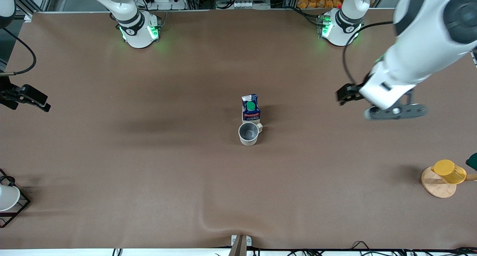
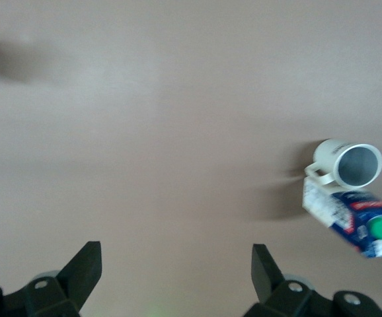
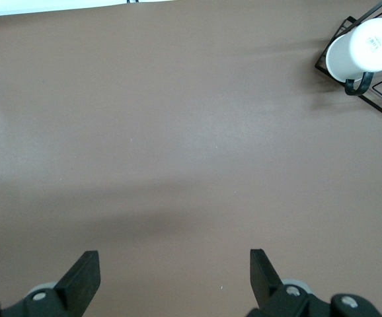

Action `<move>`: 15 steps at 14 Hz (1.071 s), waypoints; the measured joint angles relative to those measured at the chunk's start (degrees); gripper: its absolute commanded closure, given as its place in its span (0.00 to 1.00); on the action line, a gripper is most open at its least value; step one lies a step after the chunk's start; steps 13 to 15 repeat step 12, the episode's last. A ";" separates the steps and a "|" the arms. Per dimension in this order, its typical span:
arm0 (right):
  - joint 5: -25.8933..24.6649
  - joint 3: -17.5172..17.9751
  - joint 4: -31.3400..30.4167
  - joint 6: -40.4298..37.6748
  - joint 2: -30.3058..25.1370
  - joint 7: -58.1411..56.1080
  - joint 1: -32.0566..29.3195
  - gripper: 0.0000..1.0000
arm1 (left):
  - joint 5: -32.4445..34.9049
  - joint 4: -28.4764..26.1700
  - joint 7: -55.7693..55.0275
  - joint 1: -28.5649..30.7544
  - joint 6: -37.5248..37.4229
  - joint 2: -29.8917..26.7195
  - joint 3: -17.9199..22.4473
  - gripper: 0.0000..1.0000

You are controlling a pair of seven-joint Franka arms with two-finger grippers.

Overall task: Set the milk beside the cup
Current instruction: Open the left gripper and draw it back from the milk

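The milk (image 1: pixel 250 107), a dark blue carton with a green cap, stands upright at mid-table. The cup (image 1: pixel 248 133), off-white with a dark grey inside, stands right beside it, nearer to the front camera, its handle toward the left arm's end. Both show in the left wrist view, milk (image 2: pixel 364 226) and cup (image 2: pixel 349 165). My left gripper (image 1: pixel 346 94) is open and empty, up over bare table toward the left arm's end; its own view (image 2: pixel 176 254) shows only table between the jaws. My right gripper (image 1: pixel 32 98) waits open and empty over the right arm's end (image 3: pixel 174 261).
A yellow cup (image 1: pixel 449 171) hangs on a round-based wooden mug stand at the left arm's end, near the front camera. A black wire rack (image 1: pixel 20 207) with a white mug (image 3: pixel 366 46) stands at the right arm's end. The brown cover has a wrinkle (image 1: pixel 212 222) near the front edge.
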 measured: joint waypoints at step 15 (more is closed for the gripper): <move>-0.03 0.03 0.05 -0.66 0.01 0.00 0.00 0.00 | 0.00 -5.88 13.65 0.73 -2.62 -12.02 9.03 0.00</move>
